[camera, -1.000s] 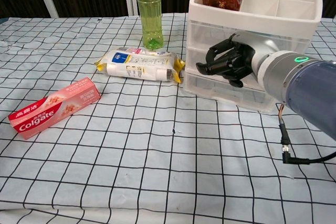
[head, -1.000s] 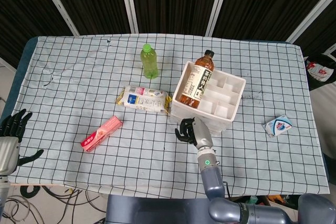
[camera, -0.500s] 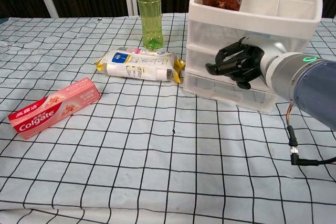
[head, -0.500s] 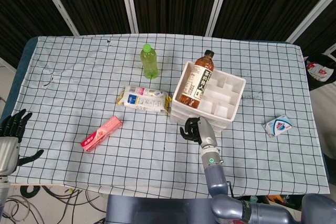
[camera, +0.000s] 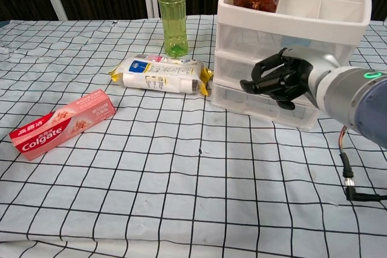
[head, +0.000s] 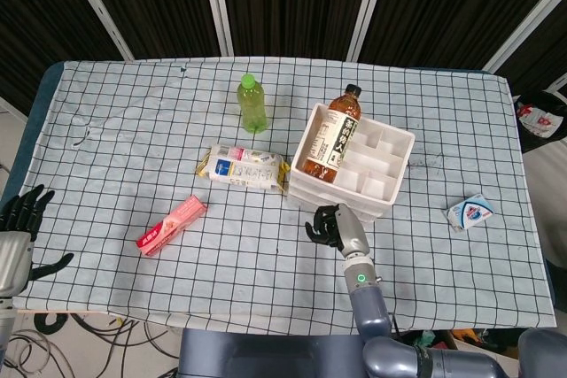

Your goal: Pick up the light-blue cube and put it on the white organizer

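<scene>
The right hand (camera: 279,81) hovers just before the organizer's (head: 394,185) front wall, fingers curled in on nothing. The left hand (head: 22,219) hangs spread off the table's left edge. The cube (head: 469,212) lies near the right edge.

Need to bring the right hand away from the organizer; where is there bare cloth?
Bare cloth lies near of the toothpaste box and wipes pack, left of the right hand. Also between the white organizer and blue-white packet. Crowded around organizer's left side.
</scene>
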{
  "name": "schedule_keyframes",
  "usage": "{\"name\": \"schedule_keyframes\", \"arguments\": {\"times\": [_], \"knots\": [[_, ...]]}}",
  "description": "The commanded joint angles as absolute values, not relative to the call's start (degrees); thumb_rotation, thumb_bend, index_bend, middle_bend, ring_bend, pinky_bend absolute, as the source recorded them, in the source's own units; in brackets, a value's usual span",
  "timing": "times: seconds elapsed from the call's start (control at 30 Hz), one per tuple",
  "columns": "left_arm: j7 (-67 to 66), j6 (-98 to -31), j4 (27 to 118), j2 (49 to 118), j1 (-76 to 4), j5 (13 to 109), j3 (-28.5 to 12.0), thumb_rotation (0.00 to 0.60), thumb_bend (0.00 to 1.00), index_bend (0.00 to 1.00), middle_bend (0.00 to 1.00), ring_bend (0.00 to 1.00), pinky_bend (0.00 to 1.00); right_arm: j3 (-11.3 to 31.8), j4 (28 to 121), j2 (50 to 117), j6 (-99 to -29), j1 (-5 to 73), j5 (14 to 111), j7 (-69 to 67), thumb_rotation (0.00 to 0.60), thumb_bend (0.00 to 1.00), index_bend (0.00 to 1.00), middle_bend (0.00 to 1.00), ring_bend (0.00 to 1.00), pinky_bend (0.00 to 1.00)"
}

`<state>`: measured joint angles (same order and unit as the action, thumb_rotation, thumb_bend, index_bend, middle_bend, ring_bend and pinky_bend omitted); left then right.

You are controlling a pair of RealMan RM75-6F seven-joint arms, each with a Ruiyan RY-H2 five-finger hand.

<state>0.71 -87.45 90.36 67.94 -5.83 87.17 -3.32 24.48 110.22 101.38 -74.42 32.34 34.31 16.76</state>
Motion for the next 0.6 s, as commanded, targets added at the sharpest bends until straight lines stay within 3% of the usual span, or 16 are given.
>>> {"name": "schedule_keyframes", "arguments": {"times": [0.03,0.27,0.43,0.5,0.53,0.6], "knots": [[0.6,-87.4,90.5,67.9,-5.8,87.2,-3.2,0.6,0.04,0.0,0.0,0.0,0.0,20.5,113.5,98.5,-74.5,30.3,37.5,16.8,0.6,0.36,0.76,0.85,0.9,0.88],[0.5,-87.7,90.5,67.7,-5.6,87.6,-3.0,0.6,0.04,0.0,0.0,0.0,0.0,11.5,119.3,88.2,-74.4,26.3,47.5,19.1,0.6,0.36,0.75,0.81,0.86,0.83],[0.1,-87.7,90.5,67.6,-5.5,87.9,-2.8,0.6,0.04,0.0,0.0,0.0,0.0,4.0,119.6,77.9,-76.1,21.8,60.3,18.0,0.6,0.34,0.7,0.67,0.73,0.64],[-0.3,-87.6,90.5,67.6,-5.6,88.0,-2.6,0.6,0.04,0.0,0.0,0.0,0.0,1.3,118.0,73.9,-77.0,19.9,66.0,16.5,0.6,0.3,0.56,0.5,0.57,0.46],[-0.5,-87.6,90.5,67.6,-5.6,88.0,-2.6,0.6,0.04,0.0,0.0,0.0,0.0,0.2,117.2,72.4,-77.3,19.3,68.2,15.8,0.6,0.27,0.41,0.39,0.46,0.37],[-0.9,-87.5,90.5,67.6,-5.5,88.1,-2.5,0.6,0.04,0.0,0.0,0.0,0.0,-1.8,115.3,69.5,-78.2,17.9,72.3,14.2,0.6,0.23,0.21,0.25,0.32,0.28]]}}
